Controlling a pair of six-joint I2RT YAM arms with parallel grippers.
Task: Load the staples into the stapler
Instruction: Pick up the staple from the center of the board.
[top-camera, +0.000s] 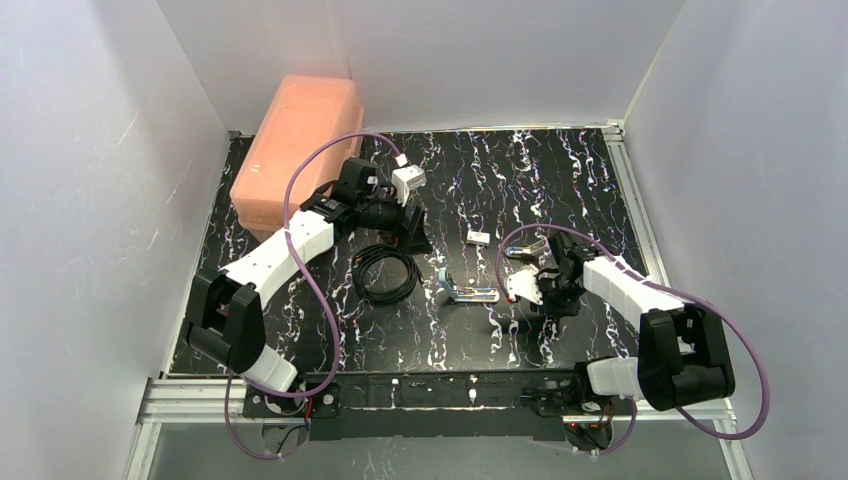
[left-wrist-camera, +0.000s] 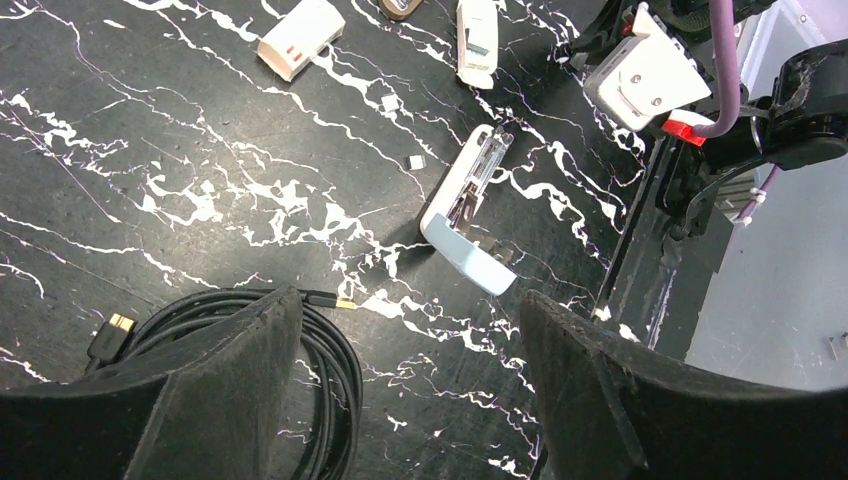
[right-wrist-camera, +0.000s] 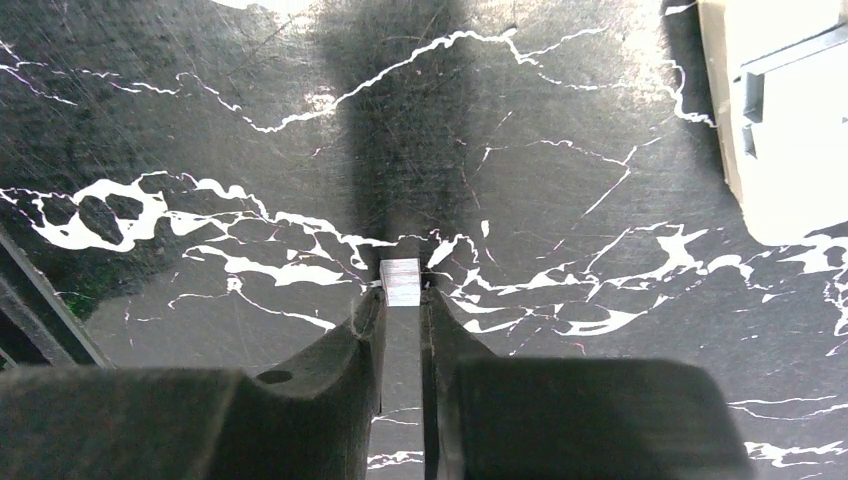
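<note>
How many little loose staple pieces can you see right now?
3. Two staple pieces lie on the table beside the stapler; a third is pinched in the right pincer. Others may be hidden.

Black marble-patterned counter (top-camera: 560, 170), white veins throughout. Plain white panel walls (top-camera: 480, 60) enclose it left, back, right. Silver aluminium rail (top-camera: 190, 398) runs along the near edge.

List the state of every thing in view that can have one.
Light-blue plastic stapler: hinged open, silver channel exposed.
Small silvery staple strip: pinched, not yet in the stapler.
Right gripper: shut on that strip.
Left gripper: open, holding nothing.
Black cable: coiled, lying loose.
</note>
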